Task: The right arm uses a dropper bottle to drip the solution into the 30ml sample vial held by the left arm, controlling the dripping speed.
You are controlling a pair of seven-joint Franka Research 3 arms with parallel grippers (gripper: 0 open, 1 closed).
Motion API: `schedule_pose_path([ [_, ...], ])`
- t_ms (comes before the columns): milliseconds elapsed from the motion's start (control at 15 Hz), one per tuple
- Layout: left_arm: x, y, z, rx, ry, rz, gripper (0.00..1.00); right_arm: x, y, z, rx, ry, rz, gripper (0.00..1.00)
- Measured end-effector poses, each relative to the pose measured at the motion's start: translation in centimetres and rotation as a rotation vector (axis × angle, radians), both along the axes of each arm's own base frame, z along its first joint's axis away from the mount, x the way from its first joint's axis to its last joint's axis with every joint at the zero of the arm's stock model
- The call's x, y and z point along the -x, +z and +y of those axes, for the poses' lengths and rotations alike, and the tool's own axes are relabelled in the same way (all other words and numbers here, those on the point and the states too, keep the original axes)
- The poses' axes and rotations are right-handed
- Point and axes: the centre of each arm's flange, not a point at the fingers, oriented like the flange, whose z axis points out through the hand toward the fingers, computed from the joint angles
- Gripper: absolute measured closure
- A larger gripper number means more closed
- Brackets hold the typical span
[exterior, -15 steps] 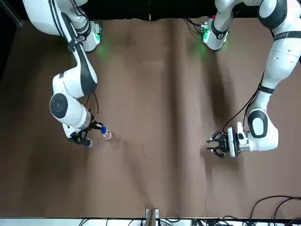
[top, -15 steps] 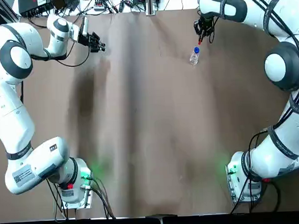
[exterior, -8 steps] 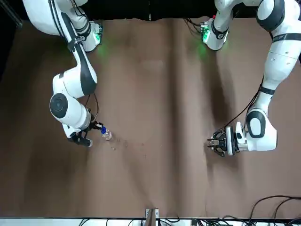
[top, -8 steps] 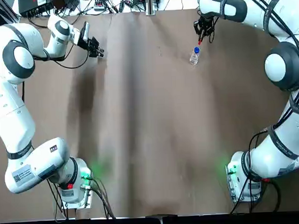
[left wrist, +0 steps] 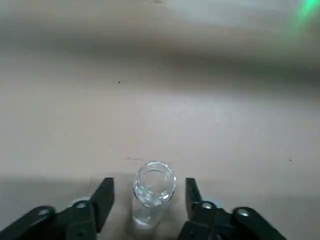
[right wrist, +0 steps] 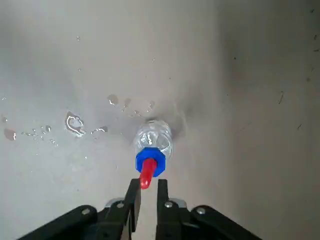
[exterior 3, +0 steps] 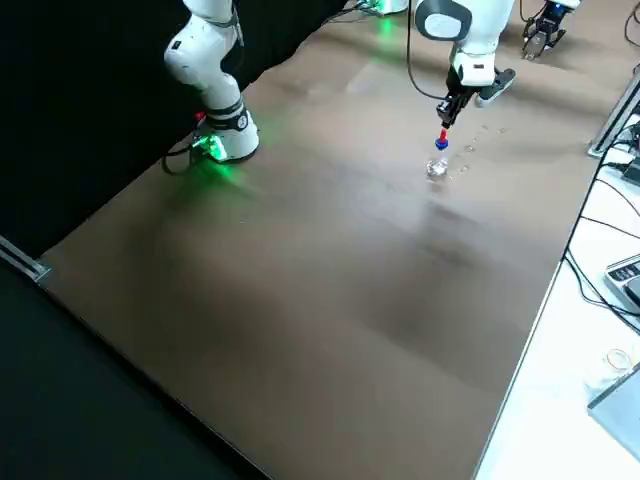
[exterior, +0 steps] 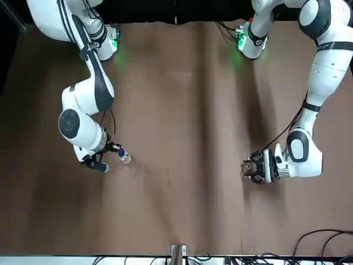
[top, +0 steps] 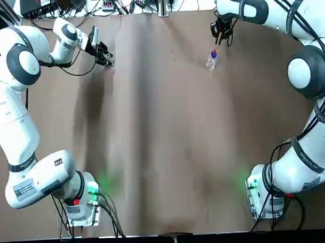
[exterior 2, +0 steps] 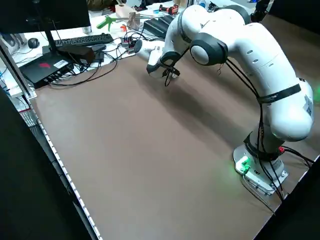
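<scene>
Droplets of liquid [right wrist: 75,123] dot the tabletop [right wrist: 210,90] near the right arm's parted jaws, well apart from the left's.

Clear glass vial [left wrist: 151,192] between spread black fingers [left wrist: 104,204], apparently upright, green glow [left wrist: 309,7] beyond

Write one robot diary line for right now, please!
left gripper: open around sample vial | right gripper: open, by dropper bottle's red top | bottle: on table | dripping: none visible
</scene>
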Motion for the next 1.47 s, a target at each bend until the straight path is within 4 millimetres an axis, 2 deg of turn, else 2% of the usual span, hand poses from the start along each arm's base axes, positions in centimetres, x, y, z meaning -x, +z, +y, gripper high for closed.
schedule_pose_path([
  [200, -0.2, 0.2, 0.1, -0.001, 0.003, -0.005, 0.02, 0.0, 0.0, 0.1, 0.0, 0.001, 0.0, 0.75],
  [467, -0.9, 1.6, 0.8, -0.013, 0.049, 0.004, 0.01, 0.0, 0.0, 0.0, 0.0, 0.002, 0.0, 0.75],
  [600, -1.5, 3.7, 1.7, -0.029, 0.114, 0.032, 0.01, -0.2, 0.3, -0.3, -0.001, 0.009, -0.004, 0.74],
  [733, -2.0, 7.4, 2.1, -0.042, 0.178, 0.078, 0.01, -0.4, 1.5, -1.4, -0.001, 0.015, -0.002, 0.73],
  [867, -2.1, 11.9, 1.9, -0.056, 0.251, 0.153, 0.01, -0.3, 4.1, -3.5, 0.0, 0.029, 0.008, 0.72],
  [1000, -2.0, 15.9, 1.6, -0.075, 0.335, 0.222, 0.01, 0.1, 7.7, -6.2, -0.003, 0.059, 0.008, 0.7],
  [1133, -1.7, 18.9, 1.3, -0.098, 0.396, 0.255, 0.01, 1.0, 11.6, -9.4, -0.009, 0.11, 0.014, 0.63],
  [1200, -1.3, 20.2, 1.3, -0.128, 0.415, 0.259, 0.01, 1.6, 13.3, -10.8, -0.012, 0.13, 0.02, 0.63],
  [1267, -1.0, 21.6, 1.4, -0.176, 0.431, 0.252, 0.01, 2.2, 15.0, -12.1, -0.013, 0.142, 0.025, 0.57],
  [1400, -0.2, 24.4, 1.9, -0.283, 0.453, 0.215, 0.01, 3.4, 17.8, -14.2, -0.015, 0.146, 0.024, 0.53],
  [1467, 0.2, 25.7, 2.5, -0.337, 0.46, 0.188, 0.01, 3.7, 19.0, -15.1, -0.017, 0.152, 0.01, 0.48],
])
